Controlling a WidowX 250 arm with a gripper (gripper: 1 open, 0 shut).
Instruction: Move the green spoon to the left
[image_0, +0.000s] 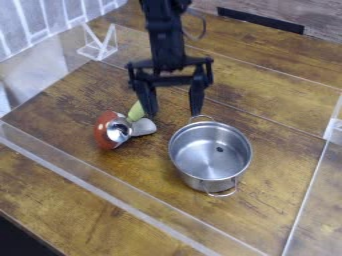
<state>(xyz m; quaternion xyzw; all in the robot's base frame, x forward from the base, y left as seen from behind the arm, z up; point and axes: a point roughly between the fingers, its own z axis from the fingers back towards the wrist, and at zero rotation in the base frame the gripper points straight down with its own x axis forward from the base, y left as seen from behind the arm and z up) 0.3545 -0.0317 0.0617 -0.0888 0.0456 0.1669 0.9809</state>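
The green spoon (134, 117) lies on the table (80, 150), handle angled up-right, its silver bowl touching the red-orange rounded object (106, 130) at lower left. The gripper (171, 101) hangs just above and right of the handle, fingers spread apart, holding nothing. The steel pot (210, 155) stands near the spoon's right. Bare wood extends left of the spoon to the clear raised edge (40, 140) bordering the table.

One fixed camera, raised, angled down.
It looked from the front across the wooden bench (80, 215), fairly close, taking in the steel pot (210, 155) and clear-walled work area.
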